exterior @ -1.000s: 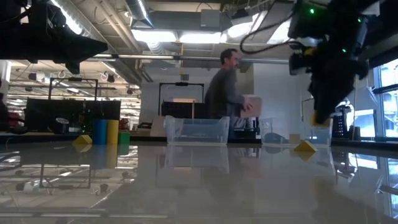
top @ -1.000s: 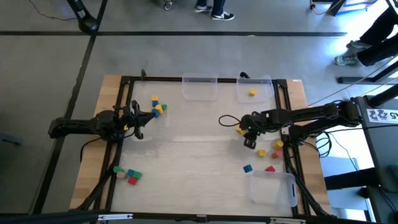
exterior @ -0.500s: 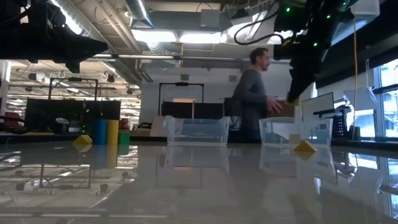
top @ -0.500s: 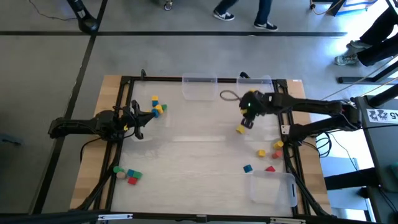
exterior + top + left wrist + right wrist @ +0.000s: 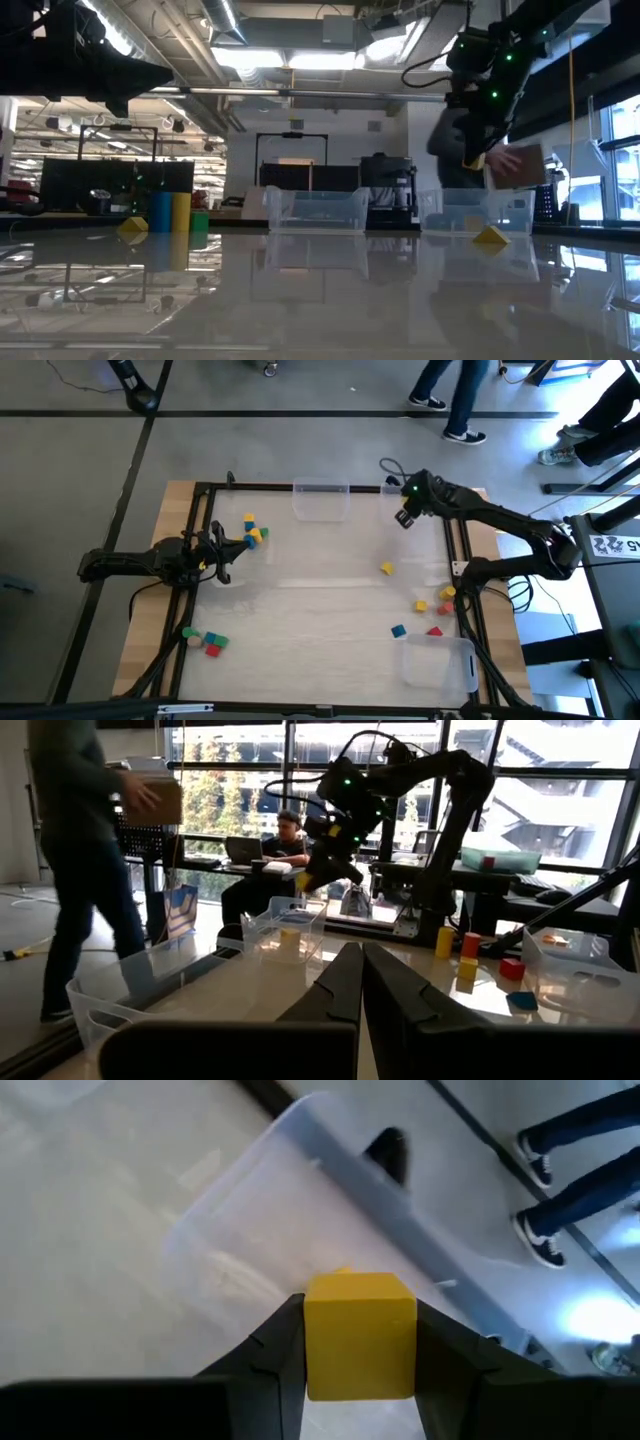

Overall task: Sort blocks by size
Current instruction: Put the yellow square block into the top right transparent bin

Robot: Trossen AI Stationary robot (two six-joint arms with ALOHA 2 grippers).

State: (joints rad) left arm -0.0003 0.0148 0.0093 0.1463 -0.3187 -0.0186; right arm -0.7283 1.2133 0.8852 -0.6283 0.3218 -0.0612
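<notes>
Both arms are dark, near-black, built of slim jointed links. The right arm (image 5: 500,525) carries a small green indicator light near its wrist and a thin black cable that loops out above the wrist. The right claw (image 5: 360,1342) has two black, angular fingers (image 5: 272,1350) with flat inner faces. The left arm (image 5: 150,563) is thicker at the base, with black cabling trailing from it. The left claw (image 5: 358,982) has two long, tapering matte black fingers (image 5: 330,995) with straight edges
</notes>
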